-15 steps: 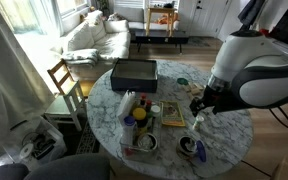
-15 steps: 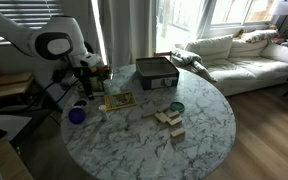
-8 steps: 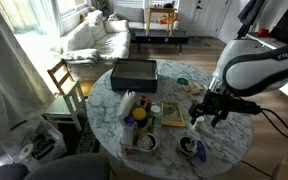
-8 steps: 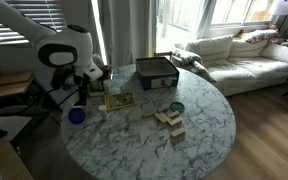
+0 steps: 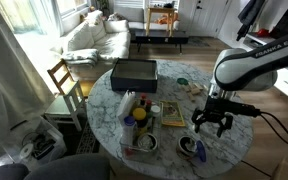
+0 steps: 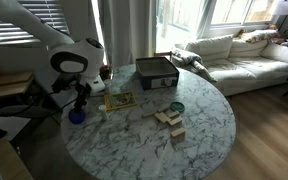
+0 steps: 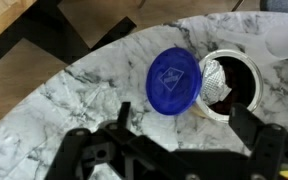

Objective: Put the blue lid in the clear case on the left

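Observation:
The blue lid (image 7: 174,80) lies on the marble table, its edge against a small round bowl (image 7: 234,85) (image 5: 188,150). It also shows in both exterior views (image 6: 77,116) near the table's edge. My gripper (image 7: 174,150) is open and empty. It hangs well above the table, off to one side of the lid, with the lid ahead of the fingers. The clear case (image 5: 130,108) lies along the table with small items in it, some way from the lid. In the exterior view that faces the sofa, the arm mostly hides it.
A black box (image 5: 134,72) (image 6: 156,72) stands at the far side of the table. A teal disc (image 6: 176,107), wooden blocks (image 6: 169,120) and a picture book (image 6: 119,100) lie mid-table. A dark bowl (image 5: 146,143) sits near the case. A wooden chair (image 5: 66,82) stands beside the table.
The arm has swung out and lowered, and the gripper has come down a little, still well above the table by the blue lid. The lid and the other objects have not moved.

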`<state>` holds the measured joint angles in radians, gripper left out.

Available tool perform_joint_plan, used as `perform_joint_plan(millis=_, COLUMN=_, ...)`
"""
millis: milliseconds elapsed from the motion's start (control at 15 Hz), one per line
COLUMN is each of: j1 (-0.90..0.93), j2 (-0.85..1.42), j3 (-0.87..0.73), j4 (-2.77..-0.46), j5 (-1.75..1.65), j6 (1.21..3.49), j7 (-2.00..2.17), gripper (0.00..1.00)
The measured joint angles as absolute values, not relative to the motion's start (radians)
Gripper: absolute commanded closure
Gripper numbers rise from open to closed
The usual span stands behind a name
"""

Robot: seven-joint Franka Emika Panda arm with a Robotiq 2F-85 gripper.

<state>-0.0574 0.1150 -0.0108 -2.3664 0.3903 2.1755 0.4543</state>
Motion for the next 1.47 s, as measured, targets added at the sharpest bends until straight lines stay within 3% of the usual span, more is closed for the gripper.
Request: perform_joint_plan(millis=1467, j1=-0.079, j2=0.298, j3=-0.077, j4=-2.253, j5=0.618, j6=2.036, j7=0.664, gripper=0.00)
